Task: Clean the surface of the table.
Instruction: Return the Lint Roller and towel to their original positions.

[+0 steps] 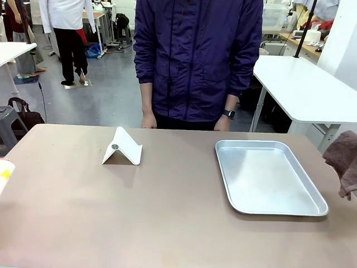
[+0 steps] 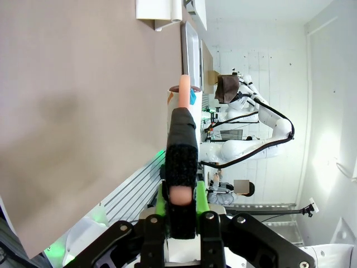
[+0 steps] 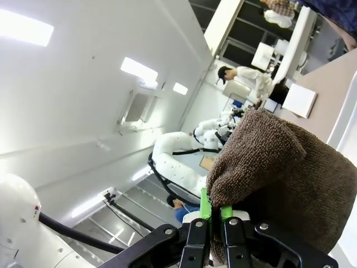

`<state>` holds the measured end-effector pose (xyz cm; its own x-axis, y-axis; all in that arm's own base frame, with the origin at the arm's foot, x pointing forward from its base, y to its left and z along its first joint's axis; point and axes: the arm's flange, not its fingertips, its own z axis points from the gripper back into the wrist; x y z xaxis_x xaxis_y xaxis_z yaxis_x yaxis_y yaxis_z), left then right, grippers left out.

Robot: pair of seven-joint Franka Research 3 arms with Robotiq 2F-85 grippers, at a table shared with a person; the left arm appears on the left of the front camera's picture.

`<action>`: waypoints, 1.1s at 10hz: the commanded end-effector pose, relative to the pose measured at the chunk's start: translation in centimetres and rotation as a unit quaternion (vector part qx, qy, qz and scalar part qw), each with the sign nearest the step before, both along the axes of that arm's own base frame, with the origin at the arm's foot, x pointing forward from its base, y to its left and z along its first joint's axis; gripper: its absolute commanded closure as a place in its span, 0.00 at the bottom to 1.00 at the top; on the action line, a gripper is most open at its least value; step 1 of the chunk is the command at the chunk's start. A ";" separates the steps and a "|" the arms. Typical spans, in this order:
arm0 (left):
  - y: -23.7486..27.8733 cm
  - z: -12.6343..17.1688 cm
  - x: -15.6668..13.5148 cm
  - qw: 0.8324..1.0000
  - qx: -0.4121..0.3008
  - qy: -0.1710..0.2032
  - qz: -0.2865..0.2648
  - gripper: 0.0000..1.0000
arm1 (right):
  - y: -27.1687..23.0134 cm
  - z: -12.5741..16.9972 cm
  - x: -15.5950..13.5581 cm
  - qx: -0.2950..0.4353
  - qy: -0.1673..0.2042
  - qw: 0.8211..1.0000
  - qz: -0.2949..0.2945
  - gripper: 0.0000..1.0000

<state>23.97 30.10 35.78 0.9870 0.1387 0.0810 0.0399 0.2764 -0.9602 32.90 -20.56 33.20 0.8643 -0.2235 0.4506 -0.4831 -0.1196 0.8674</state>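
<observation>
The taupe-brown table point(image 1: 167, 218) stretches across the front view and fills the left half of the left wrist view as the table point(image 2: 83, 84). My left gripper point(image 2: 179, 196) is shut on a white lint roller with a pink-orange handle and a black strip along it; the roller point(image 1: 4, 174) shows at the table's left edge. My right gripper point(image 3: 215, 211) is shut on a brown terry cloth point(image 3: 279, 167). The cloth point(image 1: 343, 162) hangs above the table's right edge.
A shallow silver tray point(image 1: 268, 176) lies on the right half of the table. A white folded stand point(image 1: 121, 148) stands left of centre. A person in a dark purple jacket point(image 1: 198, 56) stands at the far edge, hands by the table's rim. White tables stand behind.
</observation>
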 end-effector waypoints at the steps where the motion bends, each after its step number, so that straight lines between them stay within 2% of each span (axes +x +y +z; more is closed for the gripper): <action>1: -2.5 4.5 -0.1 0.999 0.011 -0.035 -0.008 0.78 | 4.8 2.6 1.0 -0.050 -0.035 0.998 0.007 0.93; 2: -4.6 6.5 0.9 0.998 0.025 -0.041 -0.026 0.78 | 8.9 4.1 2.4 -0.068 -0.050 0.996 0.034 0.93; 3: -8.0 9.0 2.2 0.998 0.045 -0.035 -0.018 0.78 | 12.5 5.1 3.3 -0.081 -0.056 0.994 0.039 0.93; 4: -10.9 10.7 3.3 0.998 0.053 -0.041 -0.008 0.78 | 16.1 5.8 4.2 -0.076 -0.055 0.995 0.028 0.93; 5: -13.5 11.9 4.0 0.997 0.066 -0.029 -0.010 0.78 | 18.9 6.4 4.7 -0.065 -0.063 0.996 0.003 0.93; 6: -16.3 13.2 5.1 0.997 0.072 -0.025 0.023 0.78 | 22.0 6.6 5.2 -0.071 -0.082 0.994 -0.027 0.93; 7: -18.9 14.5 6.0 0.995 0.090 -0.011 0.049 0.78 | 24.6 6.6 5.9 -0.069 -0.083 0.993 -0.052 0.93; 9: -23.4 15.9 8.3 0.990 0.143 0.004 0.007 0.78 | 29.4 5.0 8.0 -0.118 -0.083 0.986 -0.085 0.93; 10: -25.1 16.1 9.8 0.987 0.156 0.021 -0.031 0.78 | 31.5 3.7 8.9 -0.145 -0.068 0.984 -0.083 0.93; 11: -26.4 16.0 11.0 0.986 0.160 0.027 -0.029 0.78 | 33.4 2.5 9.4 -0.170 -0.060 0.982 -0.063 0.93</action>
<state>33.59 3.49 51.68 0.9933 0.0706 0.0910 0.0367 0.5553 -0.8309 40.83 11.02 36.44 0.7750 -0.1734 0.6077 -0.5768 0.1987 0.7923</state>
